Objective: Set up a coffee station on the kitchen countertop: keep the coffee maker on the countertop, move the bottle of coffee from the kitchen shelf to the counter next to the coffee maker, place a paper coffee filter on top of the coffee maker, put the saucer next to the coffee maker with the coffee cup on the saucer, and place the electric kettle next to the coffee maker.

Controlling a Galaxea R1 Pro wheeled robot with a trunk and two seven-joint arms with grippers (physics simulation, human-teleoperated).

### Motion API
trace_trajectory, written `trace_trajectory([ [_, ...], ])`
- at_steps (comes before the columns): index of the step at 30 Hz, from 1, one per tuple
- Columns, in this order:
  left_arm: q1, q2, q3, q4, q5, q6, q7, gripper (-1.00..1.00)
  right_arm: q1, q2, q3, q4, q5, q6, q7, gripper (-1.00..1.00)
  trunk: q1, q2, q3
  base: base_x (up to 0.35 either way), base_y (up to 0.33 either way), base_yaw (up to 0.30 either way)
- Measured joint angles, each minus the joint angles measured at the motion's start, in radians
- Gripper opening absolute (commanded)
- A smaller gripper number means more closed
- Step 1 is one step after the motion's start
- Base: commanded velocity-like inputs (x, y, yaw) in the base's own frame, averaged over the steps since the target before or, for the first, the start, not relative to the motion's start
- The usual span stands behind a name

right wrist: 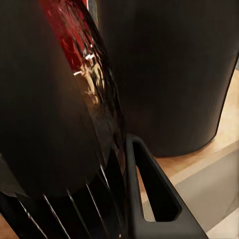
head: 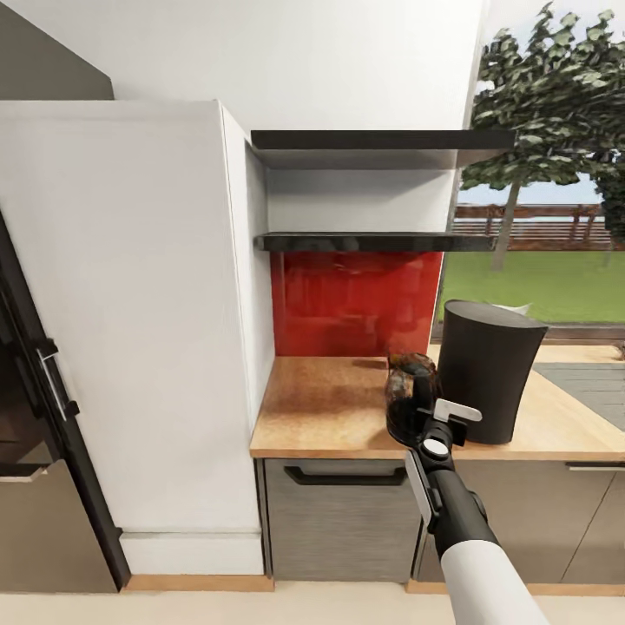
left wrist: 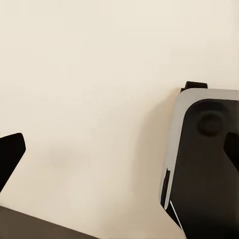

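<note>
So the right arm is reaching up from the bottom of the frame, and its right end effector (head: 415, 415) is sitting clamped on the bottle of coffee (head: 410, 395), a dark glassy jar that's standing on the wooden worktop (head: 321, 408) a bit right of centre. The jar is standing just beside the coffee maker (head: 488, 369), that tall black tapered thing to its right, close enough that I can't tell if they're touching or a hair apart. In the right wrist view the bottle's shiny dark side (right wrist: 59, 99) is filling the left half with red reflections on it, one black finger (right wrist: 149, 194) is pressing right along it, and the coffee maker's body (right wrist: 169, 74) is looming behind. Behind the worktop a red backsplash (head: 356, 299) is glowing in the middle, with two dark shelves (head: 373, 241) stacked above it and a big white cabinet (head: 121, 304) taking up the left. The left wrist view is looking down at a pale floor (left wrist: 89, 99) and a grey-edged black piece of the robot (left wrist: 204, 164); whether the left end effector is apart or together, I can't tell.
</note>
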Motion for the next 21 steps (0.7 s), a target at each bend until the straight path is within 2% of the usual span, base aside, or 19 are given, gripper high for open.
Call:
trace_trajectory([
  [21,0.001,0.000,0.000,0.000,0.000,0.000,0.000,1.00,0.000,0.000,-0.001,0.021,-0.003,-0.011,0.002,-1.00,0.000,0.000,0.000,0.028,0.037,0.000],
])
